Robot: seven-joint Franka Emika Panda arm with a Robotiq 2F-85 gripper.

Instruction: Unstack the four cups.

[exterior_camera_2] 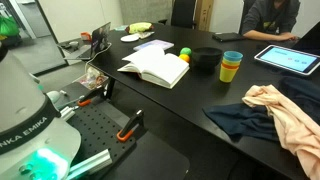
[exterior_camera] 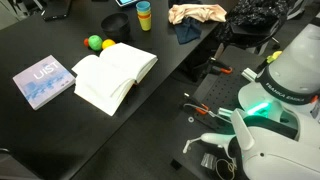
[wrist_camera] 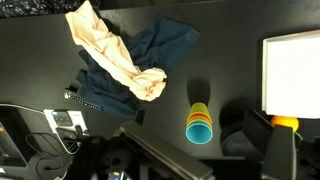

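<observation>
One nested stack of cups stands upright on the black worktop, top centre of the frame in an exterior view, above the open book. My wrist view has it lower centre, below crumpled cloths. The gripper is a dark blur, its fingers wide apart.

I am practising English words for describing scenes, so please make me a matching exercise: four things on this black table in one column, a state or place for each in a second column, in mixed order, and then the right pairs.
Things:
1. stack of cups
2. large book
3. small blue book
4. peach cloth

States and places:
A. closed, cover facing up
B. crumpled, lying partly on a dark blue cloth
C. nested together, standing upright
D. lying open beside three small balls

Pairs: 1-C, 2-D, 3-A, 4-B.
</observation>
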